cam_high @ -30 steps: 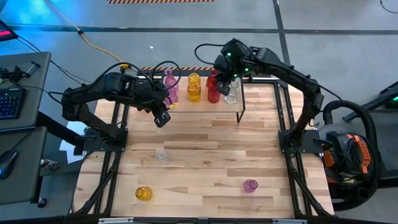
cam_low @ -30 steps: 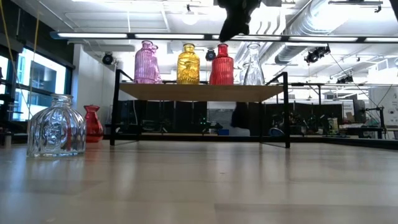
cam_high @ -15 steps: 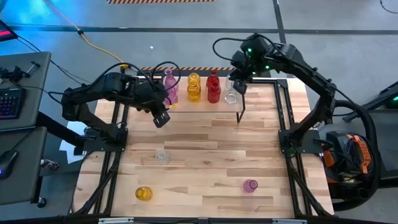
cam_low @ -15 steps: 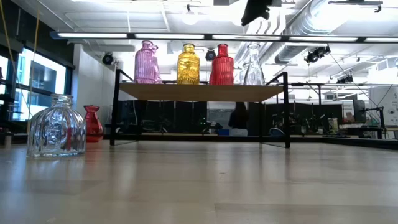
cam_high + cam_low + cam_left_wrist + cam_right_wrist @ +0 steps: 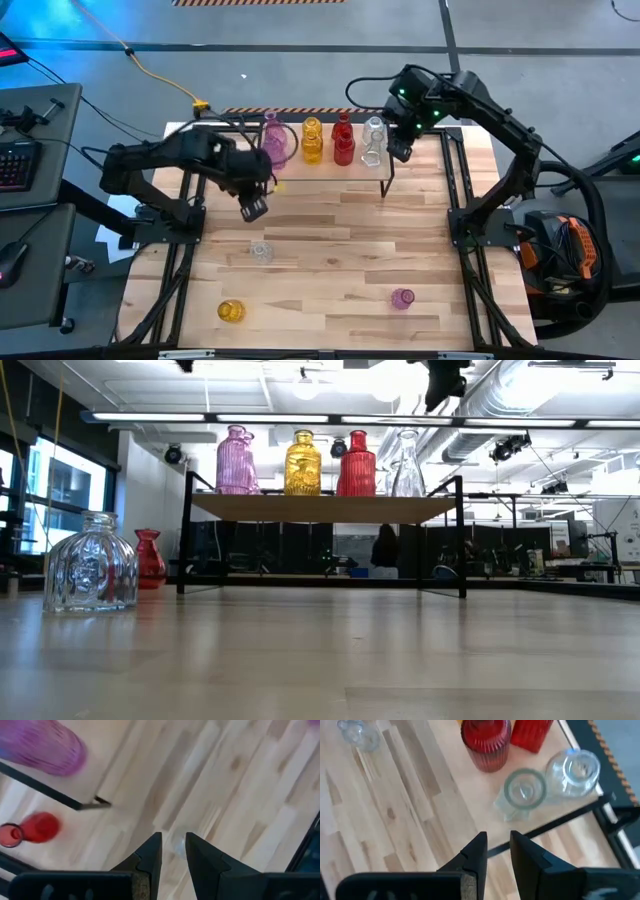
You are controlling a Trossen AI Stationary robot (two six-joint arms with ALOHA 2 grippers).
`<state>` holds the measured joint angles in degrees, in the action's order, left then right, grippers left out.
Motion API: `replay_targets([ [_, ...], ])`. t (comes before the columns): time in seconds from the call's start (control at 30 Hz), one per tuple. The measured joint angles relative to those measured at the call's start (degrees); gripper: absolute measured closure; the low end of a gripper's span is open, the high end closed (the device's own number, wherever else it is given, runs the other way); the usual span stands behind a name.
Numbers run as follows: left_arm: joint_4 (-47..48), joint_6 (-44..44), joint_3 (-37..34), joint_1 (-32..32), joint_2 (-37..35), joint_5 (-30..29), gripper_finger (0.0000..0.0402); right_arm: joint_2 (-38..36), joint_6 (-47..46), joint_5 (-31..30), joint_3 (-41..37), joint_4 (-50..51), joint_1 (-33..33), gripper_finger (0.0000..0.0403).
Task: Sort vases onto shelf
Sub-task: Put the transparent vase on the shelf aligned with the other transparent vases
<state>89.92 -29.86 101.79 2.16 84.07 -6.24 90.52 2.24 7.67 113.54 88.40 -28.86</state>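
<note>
One shelf [image 5: 330,158] stood at the table's [image 5: 330,260] far edge, carrying pink, yellow, red and clear vases [image 5: 300,463]; rear rows were partly hidden. Three vases stood loose on the table: clear [image 5: 261,250], yellow [image 5: 231,311], pink [image 5: 402,298]. A red vase [image 5: 149,558] stood beside the shelf. Left gripper [image 5: 253,208] and right gripper [image 5: 399,150] hung narrowly parted, empty.
</note>
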Motion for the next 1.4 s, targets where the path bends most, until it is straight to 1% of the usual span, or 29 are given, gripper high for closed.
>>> replay_targets([
  [0.17, -0.4, 1.0, -6.9, 1.5, 0.0, 1.5, 0.0326, 0.0, -3.8, 0.0, 0.0, 1.6, 0.8, 0.0336],
  [0.33, -2.2, 1.0, -10.1, 3.7, 0.0, 3.0, 0.0326, -0.3, -8.6, 0.0, 0.0, 1.6, 3.5, 0.0336],
  [0.5, -3.9, 1.2, -10.9, 6.8, 0.0, 4.3, 0.0326, -0.7, -14.1, -0.4, 0.0, 1.6, 8.0, 0.0336],
  [0.7, -3.9, 1.2, -10.9, 11.1, 0.0, 4.3, 0.0326, -0.6, -20.5, -3.8, 0.0, 1.6, 15.2, 0.0336],
  [0.8, -4.0, 3.3, -10.9, 13.6, 0.0, 4.0, 0.0326, -0.6, -22.5, -5.8, 0.0, 1.6, 18.5, 0.0336],
  [0.87, -4.0, 5.8, -10.9, 15.4, 0.0, 2.9, 0.0326, -0.6, -23.4, -6.5, 0.0, 1.6, 20.4, 0.0336],
  [1.0, -4.0, 10.6, -10.9, 18.1, 0.0, -2.2, 0.0326, -0.6, -27.4, -6.6, 0.0, 1.2, 23.7, 0.0336],
  [1.07, -4.1, 12.0, -10.9, 18.8, 0.0, -3.2, 0.0326, -0.6, -30.4, -6.6, 0.0, 1.1, 25.1, 0.0336],
  [1.17, -5.2, 12.0, -10.9, 19.1, 0.0, -2.7, 0.0326, -0.6, -34.9, -6.9, 0.0, 1.0, 27.6, 0.0336],
  [1.3, -9.5, 9.3, -11.2, 19.0, 0.0, -1.8, 0.0326, -0.6, -38.6, -10.4, 0.0, 1.3, 31.8, 0.0336],
  [1.4, -13.2, 9.0, -14.2, 19.0, 0.0, -1.8, 0.0326, -0.6, -41.4, -12.7, 0.0, 1.5, 35.2, 0.0336],
])
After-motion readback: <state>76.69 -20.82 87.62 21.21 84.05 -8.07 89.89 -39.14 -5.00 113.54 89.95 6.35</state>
